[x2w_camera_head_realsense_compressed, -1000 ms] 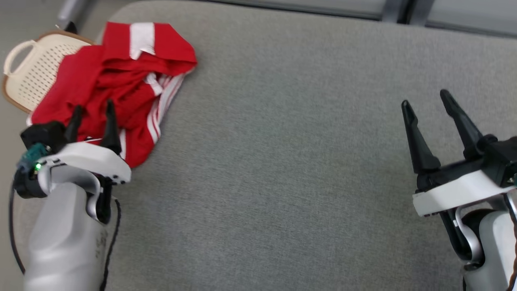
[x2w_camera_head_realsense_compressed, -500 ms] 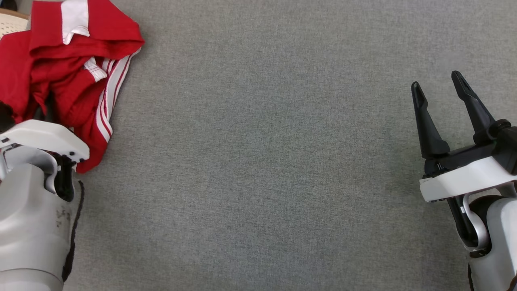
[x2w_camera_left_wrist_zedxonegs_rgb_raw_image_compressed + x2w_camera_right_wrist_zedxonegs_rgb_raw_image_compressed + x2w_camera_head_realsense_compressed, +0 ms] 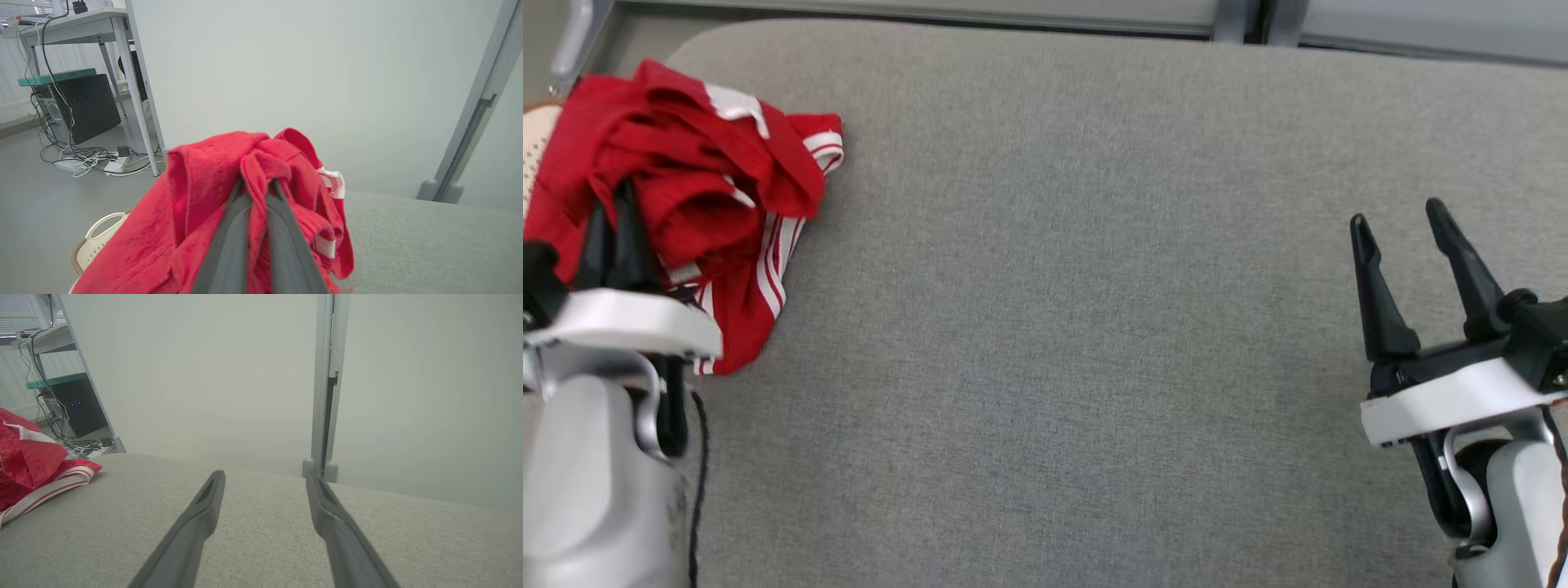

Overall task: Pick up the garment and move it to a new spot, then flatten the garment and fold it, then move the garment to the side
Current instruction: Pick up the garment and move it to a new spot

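Garment (image 3: 727,188): red knit with white stripes, bunching in a crumpled heap at the far-left rounded corner of the desk (image 3: 1094,343) (gray woven covering).
Left end effector (image 3: 258,184): 2 dark tapered fingers clenching a garment fold.
Right end effector (image 3: 1395,216): hanging released, well apart from the garment.

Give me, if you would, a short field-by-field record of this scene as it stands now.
table: grey, padded
garment: red with white stripes, bunched at the table's far left edge
basket: cream, perforated, beside the table, partly covered by the garment
left gripper: shut on a fold of the garment
right gripper: open, holding nothing, over bare table on the right
task stage: garment gripped, not yet flattened or folded
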### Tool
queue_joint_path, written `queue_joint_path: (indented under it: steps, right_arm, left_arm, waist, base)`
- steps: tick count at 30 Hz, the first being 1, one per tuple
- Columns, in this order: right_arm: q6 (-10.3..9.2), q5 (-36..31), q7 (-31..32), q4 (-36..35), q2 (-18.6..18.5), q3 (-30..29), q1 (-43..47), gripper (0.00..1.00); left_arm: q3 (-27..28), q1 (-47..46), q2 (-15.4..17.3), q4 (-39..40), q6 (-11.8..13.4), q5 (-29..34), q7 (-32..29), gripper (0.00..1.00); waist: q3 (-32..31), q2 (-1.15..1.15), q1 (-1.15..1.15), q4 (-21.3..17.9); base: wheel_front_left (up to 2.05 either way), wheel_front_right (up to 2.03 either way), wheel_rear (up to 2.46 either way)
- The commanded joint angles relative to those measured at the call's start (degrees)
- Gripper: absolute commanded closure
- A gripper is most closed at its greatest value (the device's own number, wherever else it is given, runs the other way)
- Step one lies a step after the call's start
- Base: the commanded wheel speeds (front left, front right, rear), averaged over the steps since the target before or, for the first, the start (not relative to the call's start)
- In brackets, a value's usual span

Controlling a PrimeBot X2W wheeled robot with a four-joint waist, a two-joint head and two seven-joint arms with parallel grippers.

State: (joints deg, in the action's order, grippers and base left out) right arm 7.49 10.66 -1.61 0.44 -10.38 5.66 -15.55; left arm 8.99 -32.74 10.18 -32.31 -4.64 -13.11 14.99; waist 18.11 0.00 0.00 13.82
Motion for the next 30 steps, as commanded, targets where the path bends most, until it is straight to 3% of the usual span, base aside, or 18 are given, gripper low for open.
queue_joint_path:
  steps: [1,10,16,23,30]
  right_arm:
    - [0.0,0.29,-0.73,0.48,0.35,-0.43,1.59,0.0]
    - [0.0,0.44,-1.47,1.7,1.98,0.33,5.31,0.0]
    - [0.0,0.86,-1.51,1.66,2.42,1.25,5.47,0.0]
    - [0.0,0.73,-1.98,1.25,2.69,1.94,4.12,0.0]
    - [0.0,1.61,-3.76,2.48,4.16,1.82,3.28,0.0]
  left_arm:
    - [-0.46,4.01,-1.09,4.48,0.27,1.02,0.27,1.0]
    - [-7.81,20.35,-4.95,22.61,0.42,4.53,-3.36,1.0]
    - [-13.16,23.58,-6.22,28.45,0.07,4.51,-6.17,1.0]
    - [-23.78,18.84,-6.85,29.89,-1.5,4.29,-8.79,1.0]
    - [-33.28,11.06,-7.03,24.02,-2.4,4.71,-10.2,1.0]
  waist:
    - [-3.15,0.0,0.0,-1.08]
    - [-7.47,0.0,0.0,-5.59]
    - [-7.33,0.0,0.0,-10.08]
    - [-4.24,0.0,0.0,-18.57]
    - [-0.3,0.0,0.0,-26.52]
  base:
    - [0.0,0.0,0.0]
    - [0.0,0.0,0.0]
    - [0.0,0.0,0.0]
    - [0.0,0.0,0.0]
    - [0.0,0.0,0.0]
